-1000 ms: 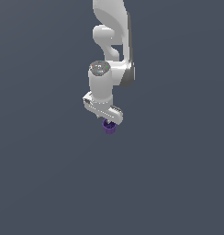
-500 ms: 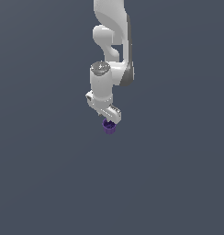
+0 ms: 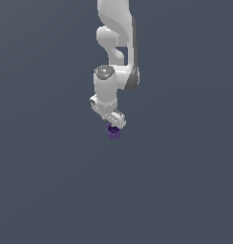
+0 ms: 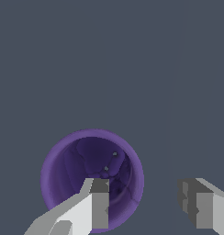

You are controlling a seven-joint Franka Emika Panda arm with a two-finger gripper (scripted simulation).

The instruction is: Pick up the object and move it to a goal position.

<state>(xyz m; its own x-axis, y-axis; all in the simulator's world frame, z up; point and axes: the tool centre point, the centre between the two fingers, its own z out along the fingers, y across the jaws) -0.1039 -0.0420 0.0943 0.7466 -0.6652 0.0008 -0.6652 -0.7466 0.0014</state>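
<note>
Over the cup (image 4: 92,176): gripper (image 4: 143,206) w/ fingers apart
One finger (image 4: 99,206) sat inside rim; probably best to pinch wall squarely, then lift.

The cup (image 3: 113,132) sits directly below the gripper (image 3: 112,125). In the wrist view, one finger (image 4: 99,206) reaches inside the cup's (image 4: 92,179) rim; the other finger (image 4: 198,206) stands outside it, apart.

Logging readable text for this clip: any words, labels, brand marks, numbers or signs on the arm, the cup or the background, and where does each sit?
None: no text, number, logo or sign is readable in either view.
Purple cup: plain ribbed surface, no label.
Gripper and white arm: unmarked; only a small glint on the wrist cap, not lettering.
Grey background: blank.
</note>
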